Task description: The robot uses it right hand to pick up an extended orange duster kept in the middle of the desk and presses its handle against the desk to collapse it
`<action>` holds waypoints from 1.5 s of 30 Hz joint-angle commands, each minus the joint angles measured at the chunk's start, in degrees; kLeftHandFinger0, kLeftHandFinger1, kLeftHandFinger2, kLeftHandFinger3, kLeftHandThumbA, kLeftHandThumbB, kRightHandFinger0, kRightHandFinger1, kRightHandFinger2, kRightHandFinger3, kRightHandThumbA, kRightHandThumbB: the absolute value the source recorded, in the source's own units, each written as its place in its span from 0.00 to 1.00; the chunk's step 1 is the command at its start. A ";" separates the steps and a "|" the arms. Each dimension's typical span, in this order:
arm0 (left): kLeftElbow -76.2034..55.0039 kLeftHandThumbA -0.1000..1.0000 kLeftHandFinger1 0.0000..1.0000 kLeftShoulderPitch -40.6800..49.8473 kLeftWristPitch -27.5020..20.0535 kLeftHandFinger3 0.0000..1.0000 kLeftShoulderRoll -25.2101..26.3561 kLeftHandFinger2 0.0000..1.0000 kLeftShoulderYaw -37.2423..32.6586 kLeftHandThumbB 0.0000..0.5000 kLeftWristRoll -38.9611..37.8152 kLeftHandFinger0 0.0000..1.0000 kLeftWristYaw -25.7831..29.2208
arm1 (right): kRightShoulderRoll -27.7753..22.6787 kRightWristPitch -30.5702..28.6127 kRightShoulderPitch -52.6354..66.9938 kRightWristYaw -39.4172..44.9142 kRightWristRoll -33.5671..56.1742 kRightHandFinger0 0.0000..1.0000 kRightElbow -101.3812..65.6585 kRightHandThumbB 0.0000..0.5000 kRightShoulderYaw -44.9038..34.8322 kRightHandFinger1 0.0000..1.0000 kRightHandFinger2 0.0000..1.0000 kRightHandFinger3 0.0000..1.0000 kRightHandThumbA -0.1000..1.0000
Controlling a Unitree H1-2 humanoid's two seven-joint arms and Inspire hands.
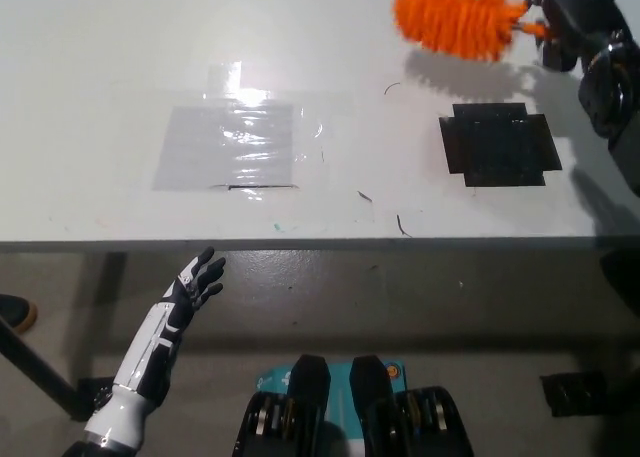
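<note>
1. The left hand (193, 283) is at the far left, well left of the black patch (499, 144) and below the desk's front edge, off the desk (100, 97) altogether. Its fingers are spread apart and it holds nothing.
2. One clear, glossy taped rectangle (232, 146) lies flat on the desk, well left of the black patch, with bare desk between the two.
3. A few short dark marks (396, 87) show on the desk surface between the taped rectangle and the black patch; one sits just up and left of the patch.
4. The one orange duster (456, 19) is beyond the black patch, up and slightly left of it, near the far edge of the view. Its fluffy head points left and its shadow falls on the desk just under it, close above the patch.
5. The single black patch is a flat, dark, cross-like square on the desk, well back from the front edge.
6. The right hand (566, 25) is up and right of the black patch, closed on the handle end of the orange duster.
7. No containers are in view. The widest open desk lies left of the black patch.
</note>
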 commanded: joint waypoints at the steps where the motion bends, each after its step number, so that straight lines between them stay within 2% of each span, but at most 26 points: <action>1: -2.63 1.00 1.00 -0.51 0.20 1.00 1.12 1.00 0.18 0.20 0.45 1.00 -0.07 | 0.81 8.25 -5.41 20.93 -0.36 1.00 1.33 0.83 0.87 1.00 1.00 1.00 0.58; 2: -2.57 1.00 1.00 -0.62 0.08 1.00 1.18 1.00 0.21 0.20 0.59 1.00 -0.04 | 0.72 8.17 -5.48 22.36 0.08 1.00 1.25 0.95 0.53 1.00 1.00 1.00 0.67; 3: -2.48 1.00 1.00 -0.80 -0.11 1.00 1.30 1.00 0.29 0.20 0.77 1.00 0.03 | 0.63 8.04 -5.65 24.44 0.73 1.00 1.17 1.00 0.03 1.00 1.00 1.00 0.70; 6: -2.47 1.00 1.00 -0.78 -0.25 1.00 1.35 1.00 0.32 0.19 0.93 1.00 0.09 | 0.47 7.68 -5.67 25.15 0.99 1.00 0.84 1.00 -0.32 1.00 1.00 1.00 0.73; 7: -2.37 1.00 1.00 -0.82 -0.07 1.00 1.32 1.00 0.38 0.20 0.48 1.00 -0.02 | -0.40 6.16 -6.71 27.45 3.87 1.00 -0.24 1.00 -2.89 1.00 1.00 1.00 0.75; 10: -2.22 1.00 1.00 -0.95 -0.14 1.00 1.35 1.00 0.31 0.21 0.81 1.00 0.03 | -0.96 5.64 -6.89 28.45 5.06 1.00 -1.21 1.00 -4.43 1.00 1.00 1.00 0.73; 12: -2.30 1.00 1.00 -0.98 0.01 1.00 1.43 1.00 0.31 0.21 0.68 1.00 -0.08 | -2.41 2.23 -8.58 30.40 7.87 1.00 -4.06 1.00 -7.10 1.00 1.00 1.00 0.73; 14: -2.09 1.00 1.00 -1.15 -0.17 1.00 1.46 1.00 0.28 0.20 0.82 1.00 -0.07 | -3.27 1.53 -9.26 32.73 10.74 1.00 -6.99 1.00 -10.05 1.00 1.00 1.00 0.69; 16: -2.23 1.00 1.00 -1.12 0.08 1.00 1.47 1.00 0.29 0.22 0.49 1.00 -0.23 | -5.11 2.44 -8.92 36.36 13.15 1.00 -15.59 1.00 -12.19 1.00 1.00 1.00 0.70; 19: -2.26 1.00 1.00 -1.33 0.40 1.00 1.36 1.00 0.26 0.22 0.16 1.00 -0.32 | -7.62 0.45 -6.33 36.60 15.66 1.00 -27.45 1.00 -14.96 1.00 1.00 1.00 0.76; 20: -2.38 1.00 1.00 -1.36 0.79 1.00 1.21 1.00 0.36 0.22 -0.64 1.00 -0.47 | -8.40 2.44 -4.73 36.00 18.53 1.00 -34.92 1.00 -17.75 1.00 1.00 1.00 0.76; 23: -1.43 0.99 1.00 -1.86 -0.96 1.00 1.09 1.00 0.45 0.11 -2.25 1.00 -1.13 | -10.53 6.33 0.26 32.58 23.48 1.00 -56.51 1.00 -24.64 1.00 1.00 1.00 1.00; 24: -1.17 1.00 1.00 -2.21 -1.13 1.00 1.13 1.00 0.48 0.09 -2.80 1.00 -1.41 | -10.98 6.37 1.31 31.51 24.03 1.00 -61.18 0.86 -26.06 1.00 1.00 1.00 1.00; 26: -0.83 1.00 1.00 -2.80 -1.07 1.00 1.16 1.00 0.48 0.11 -3.60 1.00 -1.84 | -11.53 7.71 4.08 28.52 25.16 1.00 -73.16 0.88 -30.06 1.00 1.00 1.00 1.00; 27: -0.64 1.00 1.00 -3.40 -1.00 1.00 1.17 1.00 0.43 0.15 -3.69 1.00 -1.95 | -11.92 7.75 4.76 27.75 25.21 1.00 -76.82 0.88 -31.33 1.00 1.00 1.00 1.00; 29: -0.28 1.00 1.00 -4.07 -1.42 1.00 1.26 1.00 0.39 0.17 -3.27 1.00 -1.88 | -12.43 10.20 6.77 26.55 25.83 1.00 -86.21 0.99 -34.42 1.00 1.00 1.00 1.00; 31: 0.17 1.00 1.00 -4.69 -1.32 1.00 1.15 1.00 0.43 0.20 -3.62 1.00 -1.96 | -12.66 10.42 9.49 24.19 27.72 1.00 -95.38 0.96 -38.30 1.00 1.00 1.00 1.00; 32: 0.07 1.00 1.00 -4.90 -0.83 1.00 1.17 1.00 0.46 0.22 -4.13 1.00 -2.18 | -13.01 10.45 11.44 23.16 27.78 1.00 -99.76 0.90 -39.97 1.00 1.00 1.00 1.00; 33: -0.29 1.00 1.00 -4.95 -0.25 1.00 1.08 1.00 0.40 0.24 -4.89 1.00 -2.52 | -12.76 11.35 13.67 22.04 28.68 1.00 -104.62 0.88 -41.75 1.00 1.00 1.00 1.00; 35: -0.29 1.00 1.00 -5.06 -0.24 1.00 1.10 1.00 0.36 0.23 -4.91 1.00 -2.58 | -12.39 11.83 15.77 21.24 29.52 1.00 -108.67 0.88 -42.85 1.00 1.00 1.00 1.00; 36: -0.52 1.00 1.00 -5.25 0.24 1.00 0.87 1.00 0.40 0.27 -4.61 1.00 -2.20 | -12.46 12.82 20.42 20.36 29.64 1.00 -114.70 0.95 -44.50 1.00 1.00 1.00 1.00; 37: -0.57 1.00 1.00 -5.52 0.43 1.00 0.75 1.00 0.40 0.27 -4.48 1.00 -2.04 | -12.42 12.55 22.18 19.84 29.38 1.00 -116.40 0.95 -45.13 1.00 1.00 1.00 1.00; 39: -0.55 1.00 1.00 -5.86 0.26 1.00 0.63 1.00 0.43 0.27 -4.32 1.00 -1.88 | -11.17 8.27 29.24 17.32 33.83 1.00 -120.54 0.87 -45.75 1.00 1.00 1.00 1.00; 41: -0.25 1.00 1.00 -6.13 -0.21 1.00 0.61 1.00 0.48 0.27 -3.97 1.00 -1.69 | -7.92 3.47 34.11 14.23 31.07 1.00 -123.38 0.90 -44.61 1.00 1.00 1.00 1.00; 43: 0.07 1.00 1.00 -6.68 -0.06 1.00 0.59 1.00 0.49 0.27 -3.86 1.00 -1.65 | -6.02 -1.63 40.59 12.66 27.88 1.00 -125.76 0.85 -43.14 1.00 1.00 1.00 1.00; 45: 0.20 1.00 1.00 -7.09 0.10 1.00 0.68 1.00 0.43 0.28 -3.56 1.00 -1.64 | -2.17 -4.58 48.41 10.55 27.42 1.00 -127.81 0.89 -41.33 1.00 1.00 1.00 1.00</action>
